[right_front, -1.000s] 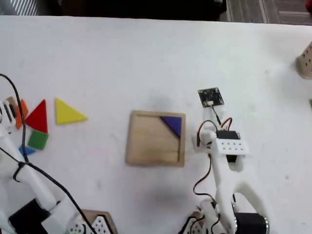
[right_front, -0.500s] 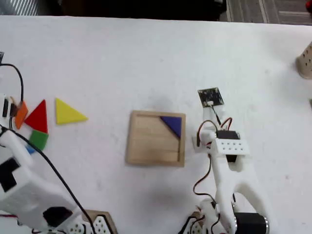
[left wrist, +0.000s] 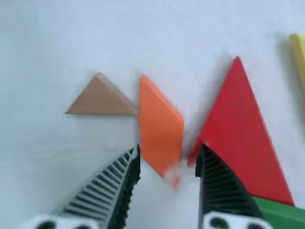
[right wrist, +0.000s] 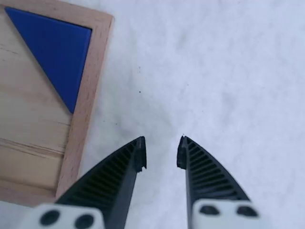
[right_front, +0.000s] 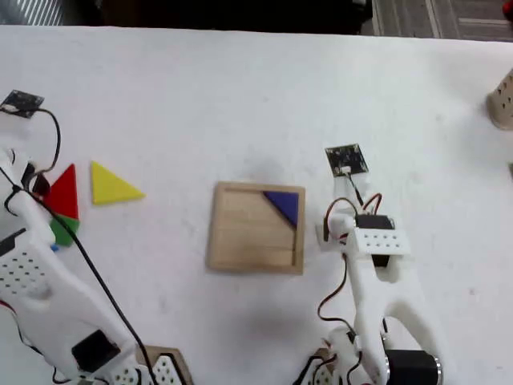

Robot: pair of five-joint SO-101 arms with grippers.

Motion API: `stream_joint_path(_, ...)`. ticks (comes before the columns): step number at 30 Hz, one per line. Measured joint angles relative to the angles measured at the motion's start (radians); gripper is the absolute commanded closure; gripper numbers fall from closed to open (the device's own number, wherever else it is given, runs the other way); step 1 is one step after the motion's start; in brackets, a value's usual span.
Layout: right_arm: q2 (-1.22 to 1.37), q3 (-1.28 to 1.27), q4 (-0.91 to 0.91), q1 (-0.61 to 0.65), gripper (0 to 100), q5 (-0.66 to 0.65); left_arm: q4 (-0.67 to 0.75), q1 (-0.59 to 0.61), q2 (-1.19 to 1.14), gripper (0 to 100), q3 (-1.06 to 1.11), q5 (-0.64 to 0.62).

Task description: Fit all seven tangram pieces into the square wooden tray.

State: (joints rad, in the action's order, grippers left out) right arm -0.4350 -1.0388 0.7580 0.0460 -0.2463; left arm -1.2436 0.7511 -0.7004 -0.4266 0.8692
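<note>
Nearest the arm bases, the right gripper (right wrist: 161, 144) is held with its jaws apart and nothing between them, over bare table (right_front: 240, 96) just beside the right rim of the square wooden tray (right_front: 240, 237). One piece is already seated in the tray: the blue triangle (right_front: 284, 204), tucked into the far right corner against the rim, with the tray's other floor bare wood. Well apart to the left, the left gripper (left wrist: 169, 151) is held over the loose pieces, jaws open and empty, with the near tip of the orange parallelogram (left wrist: 160, 126) lying between them; whether the table is touched cannot be told. A tan triangle (left wrist: 100, 98) meets or nearly meets the parallelogram on one flank, the red triangle (left wrist: 243, 138) lies just beside it on the other, a green piece (left wrist: 281, 212) is set against the red one, and the yellow triangle (right_front: 108, 184) lies beyond. Farther out, a small circuit board (right_front: 346, 160) is found past the tray. The step in hand is judged to be the pick-up of the parallelogram, with the task barely begun. A fuller hold is called for next: the jaws should be brought over the piece's middle and lowered before closing, so that the thin piece is not pinched by its tip or pushed into the red triangle.
</note>
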Motion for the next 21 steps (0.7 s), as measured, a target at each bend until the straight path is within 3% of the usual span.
stream_joint_path(18,0.000,-0.009,-0.011,0.000,88.0,0.000,-0.121,-0.005,-0.258,81,-0.339,0.006)
stream_joint_path(21,0.000,-0.009,-0.011,0.000,88.0,0.000,-0.160,-0.009,-0.288,87,-0.385,0.015)
